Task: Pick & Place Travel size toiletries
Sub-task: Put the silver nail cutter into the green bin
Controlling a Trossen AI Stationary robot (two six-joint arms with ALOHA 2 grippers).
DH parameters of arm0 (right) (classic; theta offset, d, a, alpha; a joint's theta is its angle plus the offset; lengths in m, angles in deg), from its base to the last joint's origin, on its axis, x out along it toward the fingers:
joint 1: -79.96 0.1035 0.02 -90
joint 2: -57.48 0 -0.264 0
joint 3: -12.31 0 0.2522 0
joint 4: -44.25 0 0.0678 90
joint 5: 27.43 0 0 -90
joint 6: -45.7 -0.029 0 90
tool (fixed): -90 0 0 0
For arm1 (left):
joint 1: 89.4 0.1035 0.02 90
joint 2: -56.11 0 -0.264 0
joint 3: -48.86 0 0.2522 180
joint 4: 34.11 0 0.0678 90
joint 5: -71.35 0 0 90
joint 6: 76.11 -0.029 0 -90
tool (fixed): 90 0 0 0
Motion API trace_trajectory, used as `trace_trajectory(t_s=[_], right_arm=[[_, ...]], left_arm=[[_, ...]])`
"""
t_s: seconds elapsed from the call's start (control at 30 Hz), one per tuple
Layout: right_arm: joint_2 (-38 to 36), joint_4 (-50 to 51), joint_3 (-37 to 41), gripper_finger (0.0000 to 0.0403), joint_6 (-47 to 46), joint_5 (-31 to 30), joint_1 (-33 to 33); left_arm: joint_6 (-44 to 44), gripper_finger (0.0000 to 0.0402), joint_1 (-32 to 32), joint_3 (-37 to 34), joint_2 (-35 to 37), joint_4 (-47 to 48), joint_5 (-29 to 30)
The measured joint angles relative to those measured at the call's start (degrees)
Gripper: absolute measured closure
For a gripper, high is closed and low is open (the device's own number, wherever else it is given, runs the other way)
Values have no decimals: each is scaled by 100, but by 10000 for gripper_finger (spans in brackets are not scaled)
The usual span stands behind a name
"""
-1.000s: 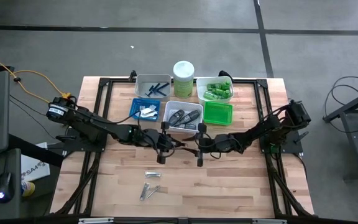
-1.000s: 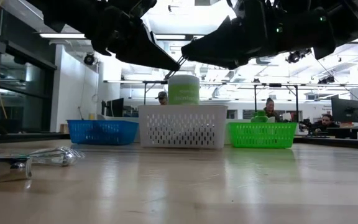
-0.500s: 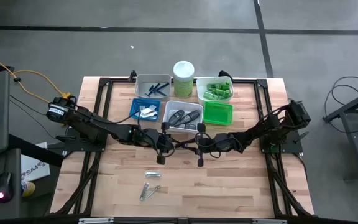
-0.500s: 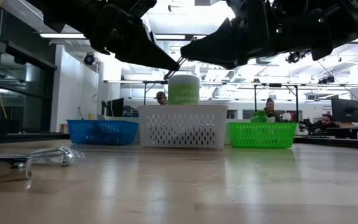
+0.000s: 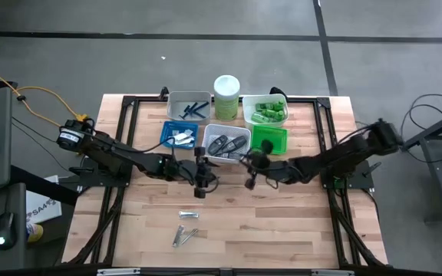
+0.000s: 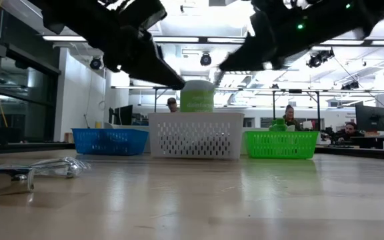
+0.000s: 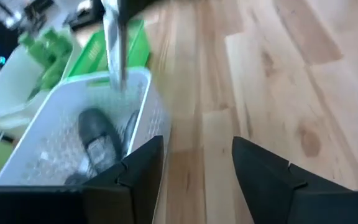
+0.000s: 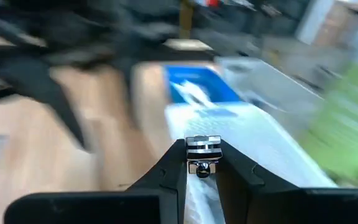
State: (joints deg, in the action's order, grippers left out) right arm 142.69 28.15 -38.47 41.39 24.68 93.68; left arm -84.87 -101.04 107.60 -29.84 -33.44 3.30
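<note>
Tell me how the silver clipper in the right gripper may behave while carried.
The silver clipper looks like rigid metal, so it probably will not bend. The right gripper pinches it at one end, so it might slip or swing. Thin, so likely light.

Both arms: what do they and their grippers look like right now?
The left arm and right arm are dark, jointed links. An orange cable runs to the left arm's base. The left gripper and right gripper have black, wedge-shaped fingers.
</note>
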Motion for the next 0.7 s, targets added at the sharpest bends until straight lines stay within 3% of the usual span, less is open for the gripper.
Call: trace_trajectory(t_s=[0.1,0.2,0.37,0.6,0.7], right_arm=[[-638,1213,2,351,-748,-564,-70],[-1193,2468,2,351,-1663,-693,-334],[-1441,3881,2,351,-3014,-690,-853],[-1332,4115,190,351,-4011,-257,-1419],[-1251,3995,310,325,-4257,-234,-1583]], left_arm=[[232,217,2,-3,151,273,74],[362,224,2,-7,360,627,84],[612,232,0,-3,610,843,64],[787,236,0,-3,632,1010,0],[819,236,0,-3,629,1035,-3]])
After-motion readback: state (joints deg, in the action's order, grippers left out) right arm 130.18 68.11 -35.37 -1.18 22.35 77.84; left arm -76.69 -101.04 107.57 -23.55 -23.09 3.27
